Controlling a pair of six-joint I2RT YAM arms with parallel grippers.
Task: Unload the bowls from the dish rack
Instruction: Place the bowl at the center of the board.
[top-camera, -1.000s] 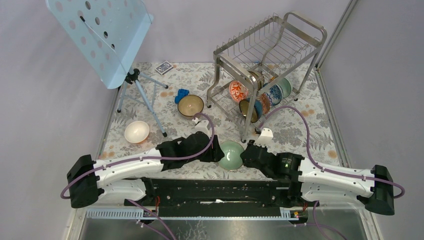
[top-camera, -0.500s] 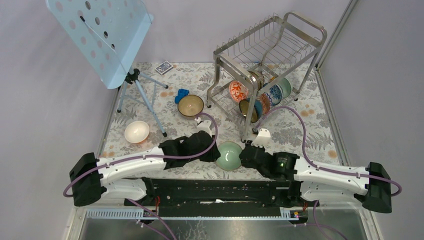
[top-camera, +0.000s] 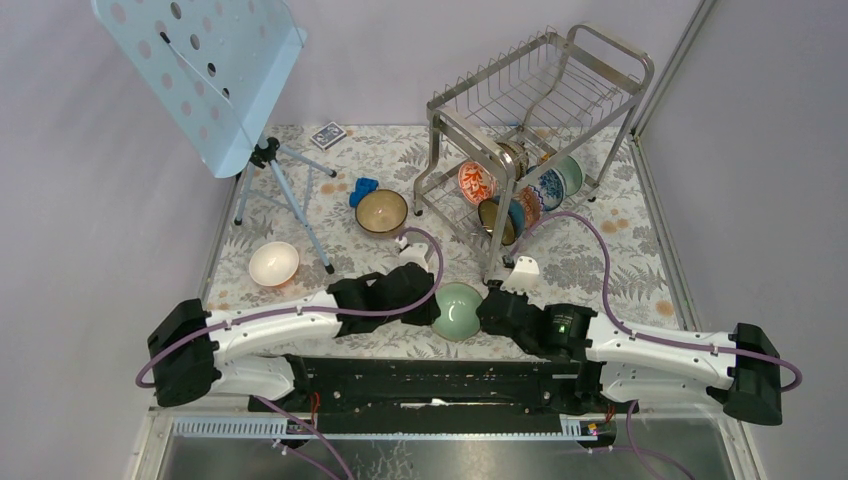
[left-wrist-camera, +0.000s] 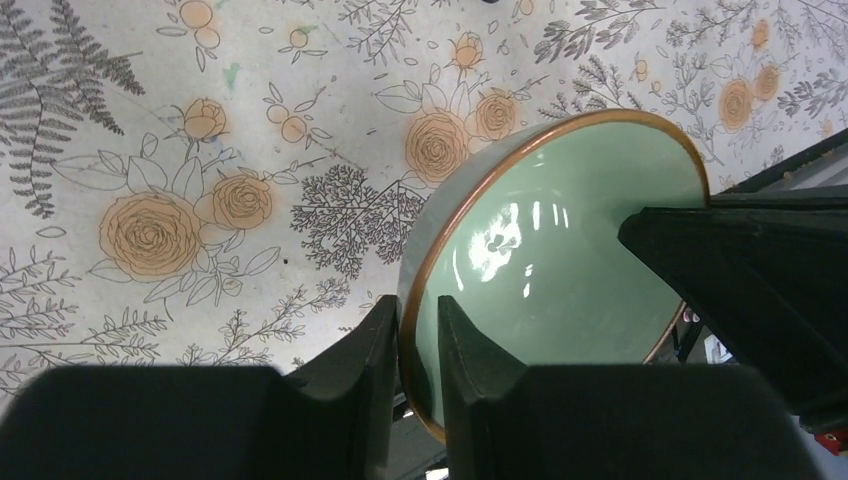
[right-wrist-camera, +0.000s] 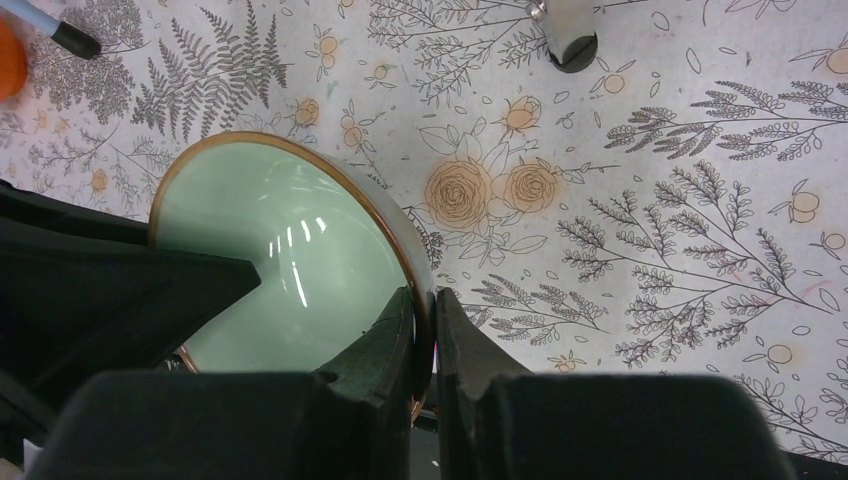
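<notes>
Nearest the arm bases, a pale green bowl (top-camera: 460, 310) hung tilted between the two arms, low over the flowered table (top-camera: 625, 270) and out of the rack. The left gripper (left-wrist-camera: 418, 365) was closing on its rim, one finger inside and one outside. The right gripper (right-wrist-camera: 424, 350) pinched the opposite rim the same way.

The bowl looked like glazed ceramic: stiff, fairly light, slick and easy to chip. The rim seemed the surest place to grip.

Further out, a white bowl (top-camera: 273, 262) and a brown bowl (top-camera: 381, 210) sat upright on the table. Beyond them stood the steel dish rack (top-camera: 590, 70), with an orange-red bowl (top-camera: 476, 182), a blue-and-white bowl (top-camera: 547, 187) and others on edge in its lower tier.

A small box (top-camera: 327, 134) lay at the far edge, its print too small to read. No other writing showed.
</notes>
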